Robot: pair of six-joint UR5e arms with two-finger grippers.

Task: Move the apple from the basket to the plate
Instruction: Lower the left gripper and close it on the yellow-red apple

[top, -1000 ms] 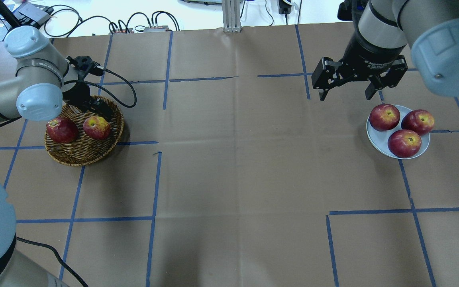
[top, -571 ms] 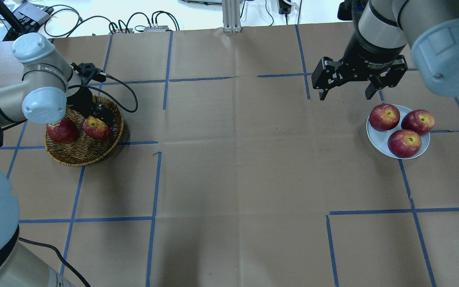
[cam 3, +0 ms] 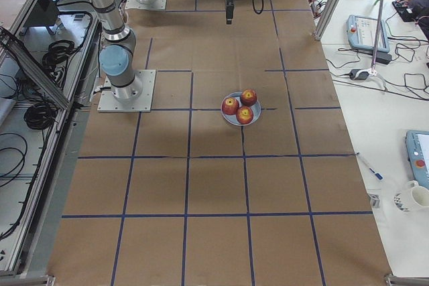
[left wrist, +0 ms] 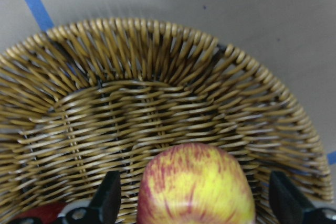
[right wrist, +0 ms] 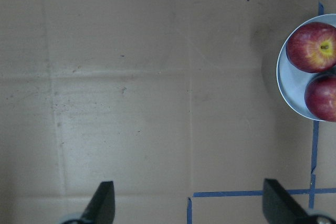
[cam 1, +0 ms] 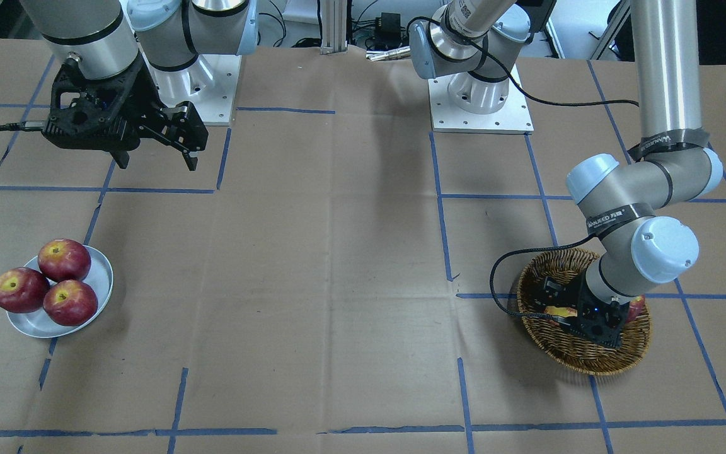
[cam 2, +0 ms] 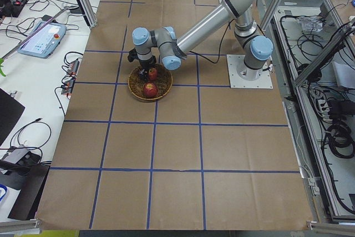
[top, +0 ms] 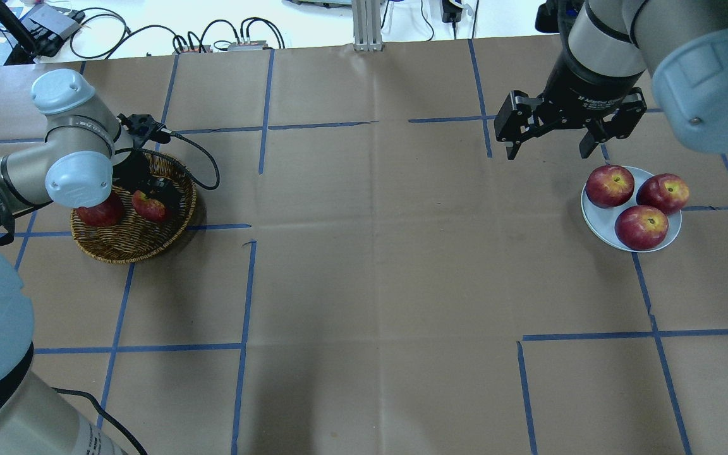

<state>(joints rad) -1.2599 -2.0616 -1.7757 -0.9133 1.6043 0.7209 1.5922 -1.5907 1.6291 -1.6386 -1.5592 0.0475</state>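
1. A table covered in brown paper and gridded with blue tape stretched beneath two robot arms, with cables and equipment along its far edge.
2. At left, the left gripper stood lowered into the basket, its fingers spread wide and pinching nothing.
3. The apple, yellow streaked with red, sat in the basket directly between those fingers, centred under the wrist with a gap on either side. The coming squeeze appeared to hinge on that alignment. The fruit was round, so no long axis favoured one approach.
4. A darker apple lay just beyond one finger of the same gripper, close enough that it might be nudged.
5. The left arm was plainly the nearer. The right gripper hung well apart across the table, its fingers likewise spread and empty.
6. The plate lay near the right gripper, off to one side and below it. It already carried three red apples, with little bare surface left.
7. The left wrist camera cut off the apple's lower part, so how deep the pads reached could not be told. From overhead an arm joint covered part of the darker apple, and from the front the gripper hid most of the apple.
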